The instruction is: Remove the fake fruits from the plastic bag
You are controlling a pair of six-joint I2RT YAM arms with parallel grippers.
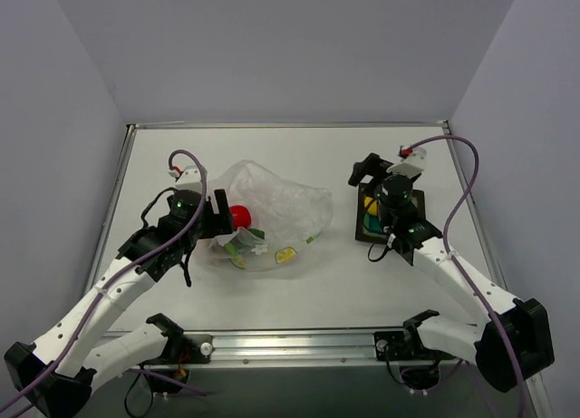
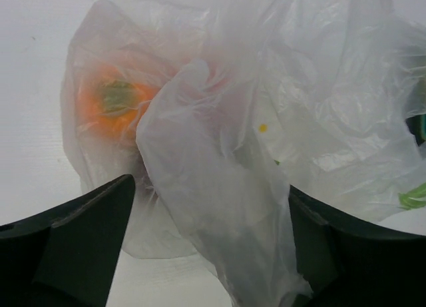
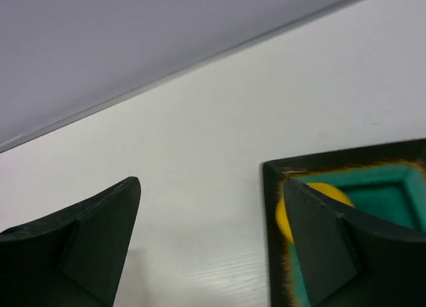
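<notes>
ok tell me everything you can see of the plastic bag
The plastic bag is thin, translucent, whitish film with citrus-slice prints, crumpled in a heap on the table, left of centre. An orange fruit shows through it, a red fruit at its left edge. One fold sits between the left gripper's open fingers.

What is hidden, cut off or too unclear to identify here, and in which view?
- Bag contents: top view, folds of the plastic bag hide how many fruits remain inside.
- Orange fruit: left wrist view, blurred behind the film; its shape is unclear.
- Yellow object: right wrist view, partly behind a finger of the right hand; the tray is cut off by the edge.
- Red fruit: top view, partly covered by the left hand.
</notes>
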